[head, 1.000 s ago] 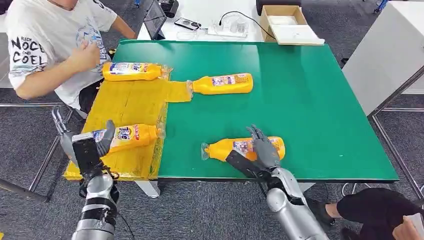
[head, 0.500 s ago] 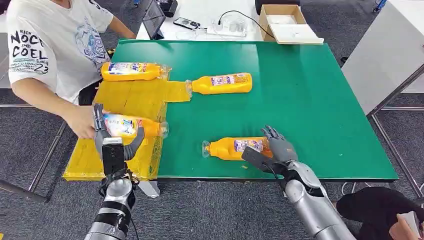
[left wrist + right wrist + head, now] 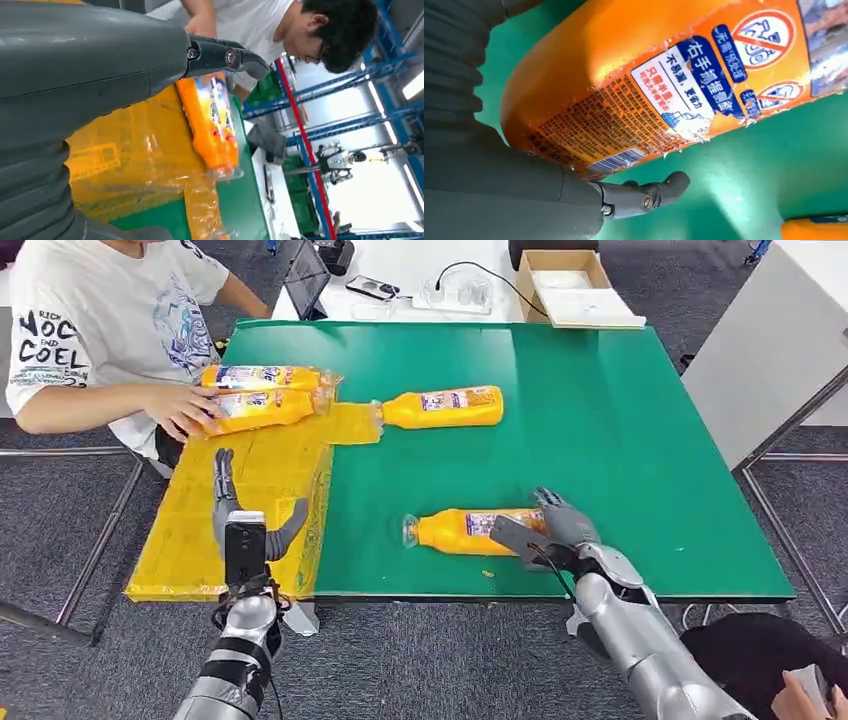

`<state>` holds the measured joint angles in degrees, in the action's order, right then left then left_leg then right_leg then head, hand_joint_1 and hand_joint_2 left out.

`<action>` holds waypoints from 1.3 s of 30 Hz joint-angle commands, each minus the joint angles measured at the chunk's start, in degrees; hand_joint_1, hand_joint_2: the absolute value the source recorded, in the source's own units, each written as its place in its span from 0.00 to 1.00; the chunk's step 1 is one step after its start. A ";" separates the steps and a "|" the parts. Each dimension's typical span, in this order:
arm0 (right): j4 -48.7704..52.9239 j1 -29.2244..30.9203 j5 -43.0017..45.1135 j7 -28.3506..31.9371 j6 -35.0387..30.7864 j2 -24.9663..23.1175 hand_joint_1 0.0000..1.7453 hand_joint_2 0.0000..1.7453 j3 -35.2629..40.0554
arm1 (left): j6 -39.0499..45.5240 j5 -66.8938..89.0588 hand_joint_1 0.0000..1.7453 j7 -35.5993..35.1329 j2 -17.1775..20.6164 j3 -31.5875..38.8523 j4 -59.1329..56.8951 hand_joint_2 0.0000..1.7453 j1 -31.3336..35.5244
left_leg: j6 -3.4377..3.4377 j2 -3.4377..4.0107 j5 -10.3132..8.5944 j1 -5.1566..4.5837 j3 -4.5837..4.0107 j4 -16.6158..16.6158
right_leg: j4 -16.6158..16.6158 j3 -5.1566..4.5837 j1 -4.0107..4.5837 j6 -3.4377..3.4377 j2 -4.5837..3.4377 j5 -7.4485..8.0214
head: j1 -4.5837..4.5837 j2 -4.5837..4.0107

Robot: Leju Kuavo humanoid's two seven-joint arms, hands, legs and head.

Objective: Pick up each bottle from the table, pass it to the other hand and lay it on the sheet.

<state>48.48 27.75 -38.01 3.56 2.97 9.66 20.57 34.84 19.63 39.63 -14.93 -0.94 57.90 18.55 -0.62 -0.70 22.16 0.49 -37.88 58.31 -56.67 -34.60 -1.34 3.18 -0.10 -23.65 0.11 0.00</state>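
Two orange bottles lie side by side at the far end of the yellow sheet (image 3: 250, 465), one (image 3: 262, 377) behind the other (image 3: 262, 408); a person's hand (image 3: 185, 410) rests on the nearer one. My left hand (image 3: 245, 530) hovers over the sheet's near part, fingers apart, holding nothing; its wrist view shows these bottles (image 3: 210, 120) ahead. A third bottle (image 3: 440, 407) lies on the green table (image 3: 620, 440). A fourth bottle (image 3: 465, 532) lies near the front edge. My right hand (image 3: 555, 530) straddles its base, with a finger (image 3: 644, 195) still apart from the bottle (image 3: 649, 75).
The person (image 3: 90, 330) sits at the table's far left corner, an arm reaching over the sheet. Behind the green table stand a cardboard box (image 3: 575, 285), cables and a laptop (image 3: 308, 280). A white cabinet (image 3: 770, 350) stands to the right.
The person took the bottle from beside my left hand and laid it beside the far one on the sheet. My left hand is still empty. My right hand settled around the near bottle's base.
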 commanded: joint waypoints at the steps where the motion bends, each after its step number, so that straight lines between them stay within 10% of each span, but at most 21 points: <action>1: -10.28 4.39 -0.12 -0.08 0.14 -1.85 0.00 1.00 3.05 | -0.16 -0.46 0.00 -0.34 0.65 -1.31 -6.23 1.00 3.01 | 0.01 0.07 0.04 0.04 0.14 -0.03 | 0.05 0.14 0.06 -0.10 -0.02 -0.01 | 0.00 0.00; 8: -15.29 5.86 -0.29 6.94 -3.47 -4.50 0.00 1.00 4.98 | -0.59 -2.27 0.00 0.24 0.41 -1.66 -8.65 1.00 3.99 | 0.02 0.15 0.08 0.07 0.29 -0.03 | 0.07 0.29 0.09 -0.16 -0.06 -0.03 | 0.00 0.00; 9: -14.89 5.50 -0.76 8.25 -4.46 -4.70 0.21 1.00 5.56 | -0.68 -2.52 0.00 0.25 0.39 -1.60 -8.70 1.00 4.01 | 0.03 0.19 0.09 0.08 0.35 -0.03 | 0.09 0.34 0.11 -0.20 -0.08 -0.03 | 0.00 0.00; 10: -14.55 5.03 -0.23 9.16 -4.78 -4.96 0.87 1.00 5.16 | -0.97 -2.88 0.00 0.28 0.34 -1.53 -8.77 1.00 4.07 | 0.02 0.13 0.07 0.08 0.28 -0.03 | 0.08 0.28 0.10 -0.16 -0.03 -0.03 | 0.00 0.00; 11: -13.84 4.68 -1.11 9.81 -5.97 -4.89 1.00 1.00 5.75 | -1.02 -3.09 0.00 0.37 0.26 -1.47 -8.62 1.00 4.03 | 0.02 0.14 0.06 0.06 0.24 -0.03 | 0.06 0.22 0.07 -0.14 -0.04 -0.02 | 0.00 0.00; 31: -1.60 -0.49 0.88 13.48 -11.07 -6.40 1.00 1.00 -2.31 | -3.30 -5.05 0.00 0.11 -0.59 -1.69 -6.66 1.00 3.46 | 0.03 0.10 0.06 0.08 0.16 -0.01 | 0.01 0.15 0.07 -0.13 -0.02 -0.06 | 0.00 0.00; 39: 26.09 -11.90 11.38 21.83 -35.28 -16.11 1.00 1.00 -19.68 | -9.37 -11.13 0.00 -4.17 -1.37 -1.38 -5.30 1.00 2.07 | 0.03 0.17 0.15 0.06 0.09 0.03 | -0.05 0.07 0.07 -0.16 -0.09 -0.12 | 0.00 0.00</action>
<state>50.64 24.22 -34.13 19.73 -16.53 2.52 17.41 30.54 13.54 38.93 -15.67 -1.86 53.29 20.21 -0.62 -0.65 22.16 0.54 -38.00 58.31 -56.68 -34.70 -1.31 3.19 -0.16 -23.65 0.11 0.00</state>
